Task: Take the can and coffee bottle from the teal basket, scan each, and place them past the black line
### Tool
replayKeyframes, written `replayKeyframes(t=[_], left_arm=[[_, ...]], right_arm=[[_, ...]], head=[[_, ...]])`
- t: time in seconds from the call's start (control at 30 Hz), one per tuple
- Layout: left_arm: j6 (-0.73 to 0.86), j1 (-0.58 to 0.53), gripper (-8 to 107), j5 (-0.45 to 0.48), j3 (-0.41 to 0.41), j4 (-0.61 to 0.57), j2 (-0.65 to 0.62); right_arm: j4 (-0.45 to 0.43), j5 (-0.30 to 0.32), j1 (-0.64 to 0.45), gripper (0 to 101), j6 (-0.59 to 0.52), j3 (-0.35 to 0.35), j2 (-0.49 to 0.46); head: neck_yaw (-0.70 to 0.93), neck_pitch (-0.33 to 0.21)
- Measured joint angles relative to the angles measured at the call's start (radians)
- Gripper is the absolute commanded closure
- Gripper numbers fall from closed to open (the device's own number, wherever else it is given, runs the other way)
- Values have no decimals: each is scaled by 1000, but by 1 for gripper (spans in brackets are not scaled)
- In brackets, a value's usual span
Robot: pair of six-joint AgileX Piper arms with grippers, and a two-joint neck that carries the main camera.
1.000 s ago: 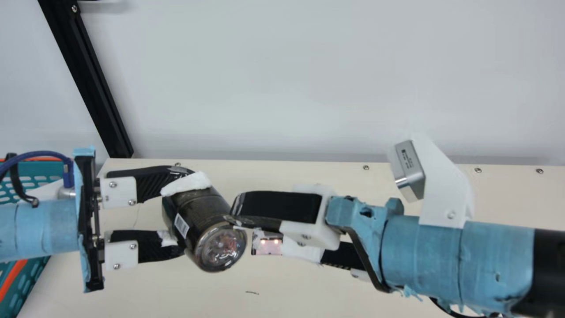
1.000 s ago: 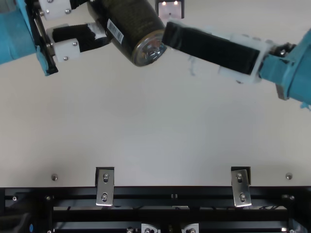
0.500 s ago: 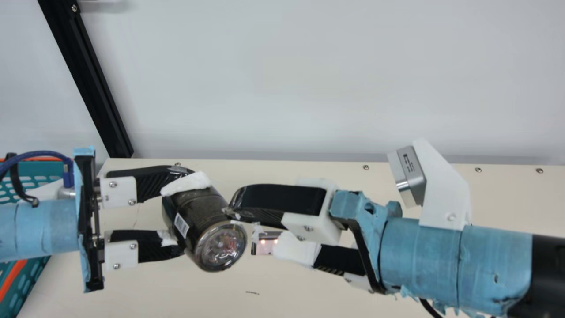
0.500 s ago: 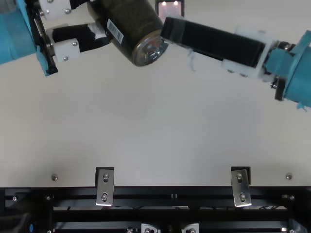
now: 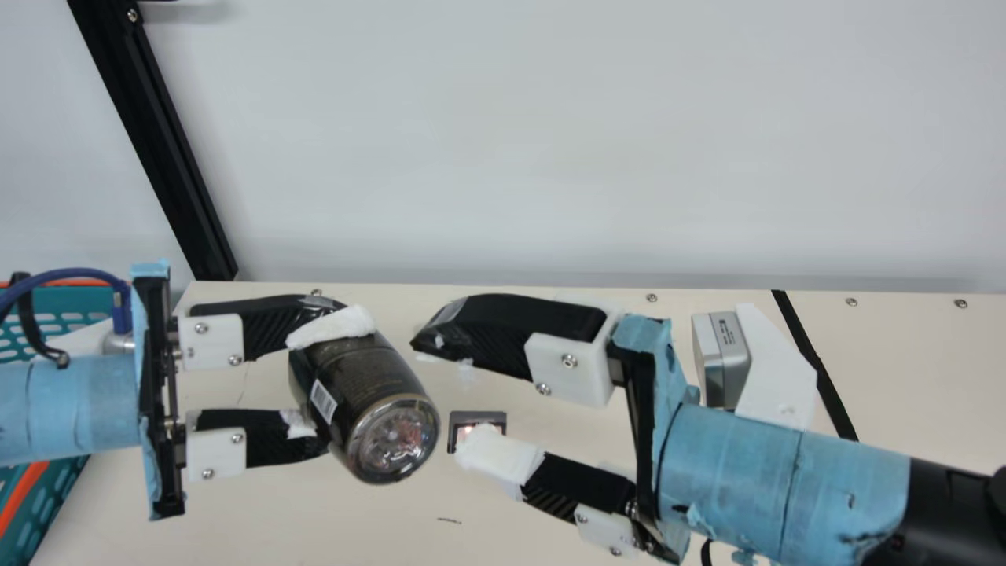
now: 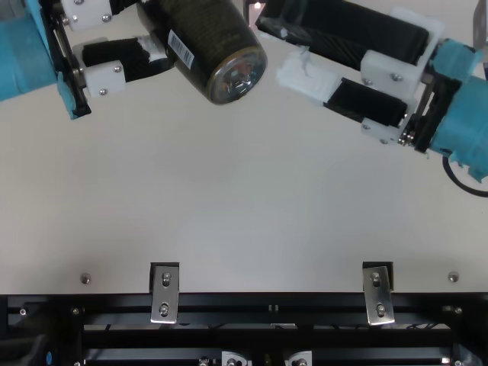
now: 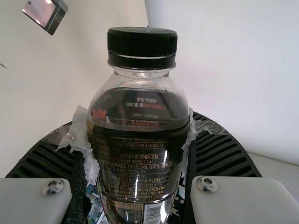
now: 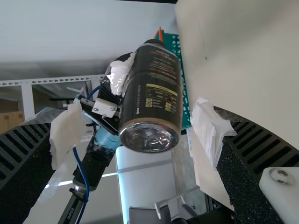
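The coffee bottle is gripped by the left gripper, left of centre in the main view; beside it, the open right gripper is turned further round than before, so a handover is probably being prepared.

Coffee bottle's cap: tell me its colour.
The cap is black; it shows best in the left wrist view.

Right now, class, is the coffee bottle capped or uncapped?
Capped: in the left wrist view, the black cap sits on the coffee bottle.
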Motion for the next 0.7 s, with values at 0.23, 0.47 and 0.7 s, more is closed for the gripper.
replayKeyframes(t=[0.23, 0.47, 0.7], left_arm=[[0, 0, 89, 0, 0, 0, 0], [0, 0, 89, 0, 0, 0, 0], [0, 0, 89, 0, 0, 0, 0]], right_arm=[[-6, 0, -8, 0, 32, 4, 11], [98, -10, 17, 0, 2, -1, 58], [221, -32, 73, 0, -43, -13, 134]], head=[[0, -5], [0, -5], [0, 0]])
